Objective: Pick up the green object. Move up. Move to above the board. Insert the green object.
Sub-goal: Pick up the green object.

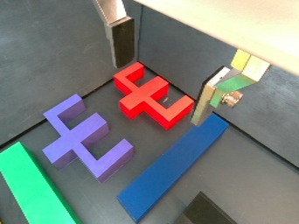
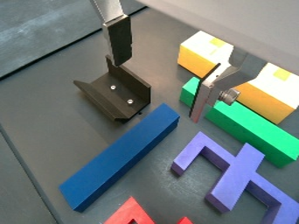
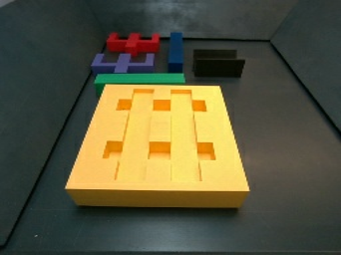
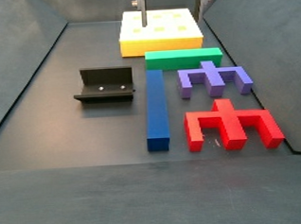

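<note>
Both wrist views: hand spread and empty above the floor, green object just beside the board.

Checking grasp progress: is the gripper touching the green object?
Apart. In a wrist view the gripper hangs empty, silver fingers clear of the green object.

No readable text, labels, brands, numbers or signs in any view. The board, the green bar, the other pieces and the fixture all show plain, unmarked faces.
</note>
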Robot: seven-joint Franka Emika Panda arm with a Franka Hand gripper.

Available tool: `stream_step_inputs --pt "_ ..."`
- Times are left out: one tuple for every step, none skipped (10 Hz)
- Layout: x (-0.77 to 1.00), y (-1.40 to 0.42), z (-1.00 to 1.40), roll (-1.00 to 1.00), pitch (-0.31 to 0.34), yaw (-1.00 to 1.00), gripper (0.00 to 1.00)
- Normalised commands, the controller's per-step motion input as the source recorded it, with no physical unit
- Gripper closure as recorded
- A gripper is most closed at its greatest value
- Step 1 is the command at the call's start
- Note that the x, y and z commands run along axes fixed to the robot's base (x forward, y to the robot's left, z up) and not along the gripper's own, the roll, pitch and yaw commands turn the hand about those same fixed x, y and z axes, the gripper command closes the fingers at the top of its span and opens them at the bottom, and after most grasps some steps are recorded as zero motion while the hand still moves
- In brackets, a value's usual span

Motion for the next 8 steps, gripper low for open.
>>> stream_step_inputs --pt "0.00 0.00 0.00 -0.01 0.000 0.00 0.00" --pt "0.04 0.00 0.00 0.00 0.000 0.00 0.00" --pt "0.00 0.00 -0.02 -0.02 -0.036 -0.03 0.00" --pt "0.00 -0.07 -0.03 -0.10 -0.086 -0.25 0.00" --pt "0.03 -0.27 0.00 -0.08 -0.076 -0.50 0.00" --pt "0.06 -0.44 0.00 -0.06 -0.001 -0.73 0.00" --pt "0.00 -0.31 0.00 -0.10 -0.056 -0.81 0.00" --pt "0.00 -0.25 0.00 -0.11 -0.083 -0.85 0.00"
